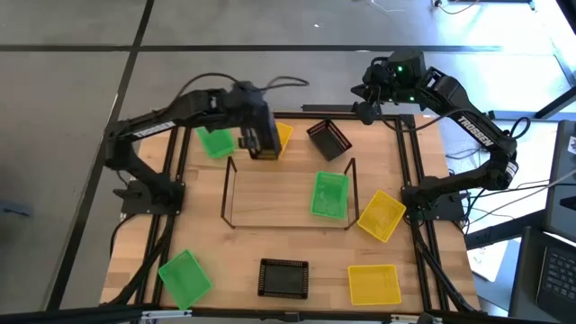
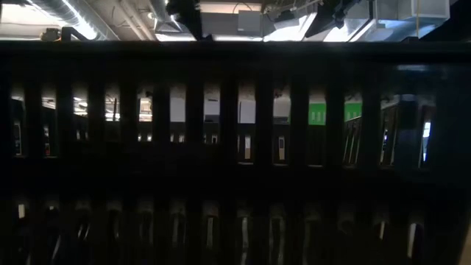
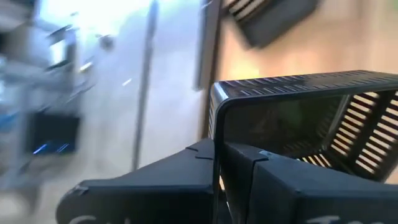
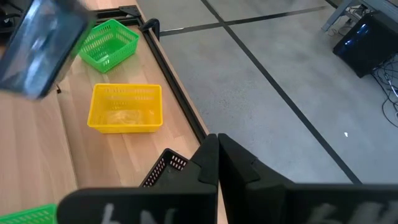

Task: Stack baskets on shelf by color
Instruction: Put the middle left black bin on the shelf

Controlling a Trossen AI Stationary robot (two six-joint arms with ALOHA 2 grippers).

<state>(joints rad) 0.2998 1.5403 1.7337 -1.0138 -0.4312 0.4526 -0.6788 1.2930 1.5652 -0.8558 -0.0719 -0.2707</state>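
Pale wood tabletop (image 1: 270, 247) under both arms, grey floor all around. At its middle lies the shelf (image 1: 270, 198), a flat light board with thin black wire frames at its short ends, long axis running left to right. On its right end sits a green basket (image 1: 329, 195), perforated plastic, long axis front to back.

Left gripper (image 3: 217, 155) is over the table's far side, fingers clamped on the thin rim of a held black basket (image 3: 292, 112). Slotted walls, rounded corner, tipped on edge with its hollow facing the wrist camera. Just beside it lie a far yellow basket (image 1: 283, 135) and a far green basket (image 1: 216, 141). A loose black basket (image 1: 328, 139) lies skewed behind the shelf.

Right gripper (image 1: 364, 106) hangs at the far edge, fingers pressed together on nothing.

Off the shelf's right end lies a tilted yellow basket (image 1: 381, 215). Along the near edge: a near green basket (image 1: 184, 277), a near black basket (image 1: 283, 277), a near yellow basket (image 1: 373, 283).
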